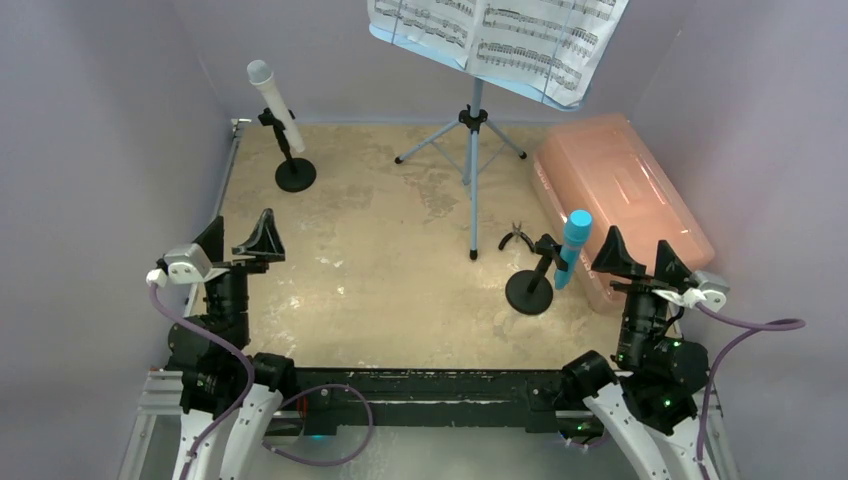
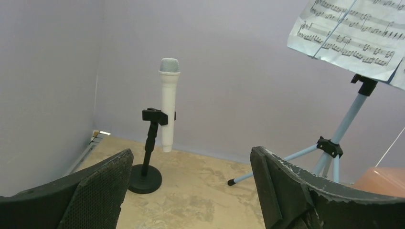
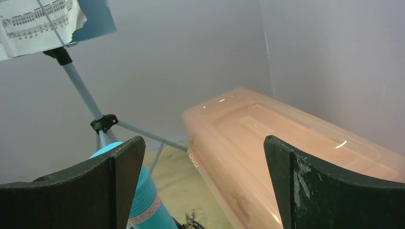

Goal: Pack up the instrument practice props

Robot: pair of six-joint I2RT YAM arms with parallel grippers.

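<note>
A white microphone (image 1: 275,102) (image 2: 169,105) leans in a black round-based holder (image 1: 295,175) (image 2: 144,178) at the back left. In a second black holder (image 1: 530,292) near the front right sits a blue microphone (image 1: 572,247) (image 3: 143,200). The light-blue music rack (image 1: 474,170) (image 2: 344,129) (image 3: 86,95) stands on tripod legs at the back centre, with sheet-music pages (image 1: 500,35) (image 2: 353,36) (image 3: 38,24) on top. My left gripper (image 1: 240,243) (image 2: 191,191) is open over the left edge, holding nothing. My right gripper (image 1: 640,260) (image 3: 205,186) is open beside the blue microphone, empty.
A closed pink translucent box (image 1: 620,205) (image 3: 286,152) lies along the right wall, just beyond my right gripper. Small black-handled pliers (image 1: 515,237) lie on the table between the rack's pole and the blue microphone's holder. Purple walls enclose the table on three sides.
</note>
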